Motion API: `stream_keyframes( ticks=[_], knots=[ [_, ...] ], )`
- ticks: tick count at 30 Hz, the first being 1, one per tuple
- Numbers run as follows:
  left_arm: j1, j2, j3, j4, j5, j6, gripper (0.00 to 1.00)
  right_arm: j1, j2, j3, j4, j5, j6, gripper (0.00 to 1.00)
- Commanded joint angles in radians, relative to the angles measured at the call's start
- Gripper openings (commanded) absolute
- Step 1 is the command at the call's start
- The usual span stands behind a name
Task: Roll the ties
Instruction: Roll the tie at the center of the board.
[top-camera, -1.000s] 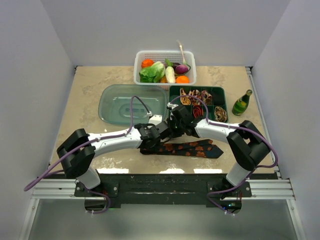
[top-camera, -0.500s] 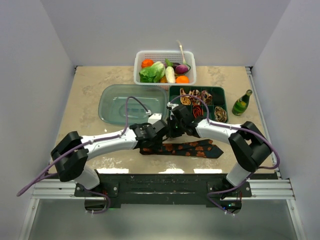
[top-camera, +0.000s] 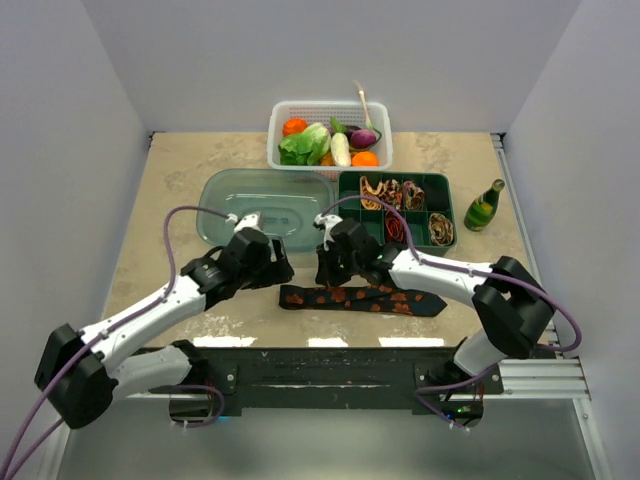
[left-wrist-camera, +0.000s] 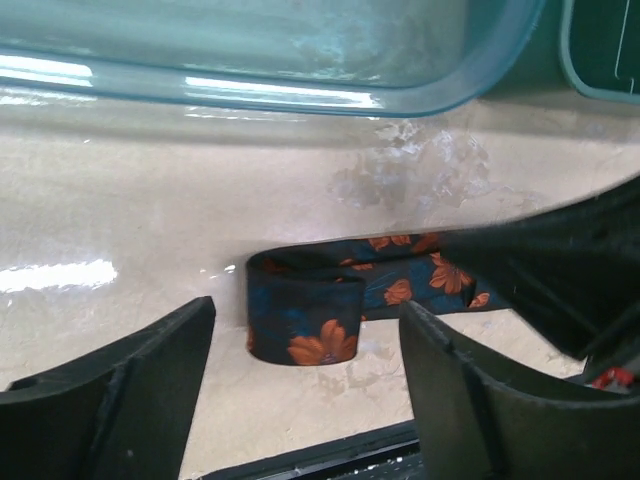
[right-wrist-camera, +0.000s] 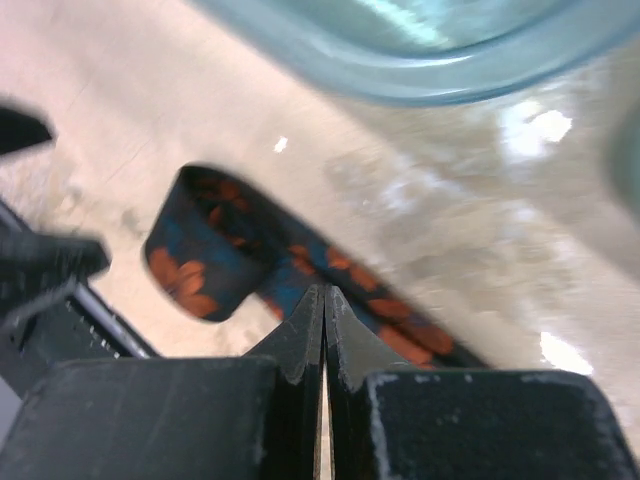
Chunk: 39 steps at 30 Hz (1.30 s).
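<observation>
Arms: two; the left reaches in from the left, the right from the right, and their tips are near each other over the table (top-camera: 170, 180) centre.
Left gripper (left-wrist-camera: 305, 312): one; jaws spread wide, nothing between the pads; the looped tie end sits just beyond the gap.
Right gripper (right-wrist-camera: 325, 292): one; fingers pressed together tip to tip above the tie; cannot tell whether any fabric is pinched.
Tie (top-camera: 375, 298): one loose; lies flat, left to right, on the near part of the table, in front of both grippers.
Tie shape: long narrow band; left end turned over into a single loose loop, right end a broad pointed tip.
Tie material: soft dark fabric with orange-red flower motifs.
Tray (top-camera: 432, 190): one; dark green, rectangular, split into compartments; right of centre, behind the tie.
Tray contents: rolled ties (top-camera: 440, 228), red and tan patterned coils, one per filled compartment; exact count unclear.
Tub (top-camera: 250, 205): one; clear teal plastic, rounded rectangle, glossy; touching the tray's left side.
Basket (top-camera: 330, 104): one; white slotted plastic; at the far edge.
Basket contents: vegetables (top-camera: 300, 148), including two orange, one leafy green, one white, one purple.
Bottle (top-camera: 485, 206): one; green, upright, just right of the tray.
Table surface: beige, mottled like stone, slightly shiny.
</observation>
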Motion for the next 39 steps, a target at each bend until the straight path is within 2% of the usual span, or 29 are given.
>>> stream_keyframes(
  ticks=[1, 5, 6, 10, 14, 24, 34, 39],
  knots=[
    [0.097, -0.154, -0.155, 0.172, 0.184, 0.029, 0.82, 0.076, -0.054, 0.018, 0.044, 0.036, -0.024, 0.0],
    [0.216, -0.255, -0.332, 0.33, 0.327, 0.02, 0.85, 0.101, -0.059, -0.031, 0.122, 0.03, -0.021, 0.0],
    [0.237, -0.267, -0.391, 0.369, 0.405, 0.018, 0.85, 0.102, -0.054, -0.044, 0.156, 0.018, -0.018, 0.0],
    [0.278, -0.298, -0.507, 0.542, 0.516, -0.031, 0.85, 0.113, -0.039, -0.054, 0.2, -0.007, 0.0, 0.0],
    [0.281, -0.329, -0.597, 0.605, 0.519, -0.054, 0.85, 0.122, -0.023, -0.054, 0.231, -0.009, 0.002, 0.0],
    [0.284, -0.297, -0.714, 0.776, 0.553, -0.134, 0.84, 0.135, 0.027, -0.067, 0.266, -0.052, 0.007, 0.0],
    [0.284, -0.136, -0.714, 0.907, 0.536, -0.114, 0.76, 0.136, 0.061, -0.099, 0.315, -0.05, 0.019, 0.0],
    [0.284, -0.048, -0.734, 1.025, 0.531, -0.125, 0.72, 0.138, 0.099, -0.103, 0.334, -0.039, 0.03, 0.0]
  ],
)
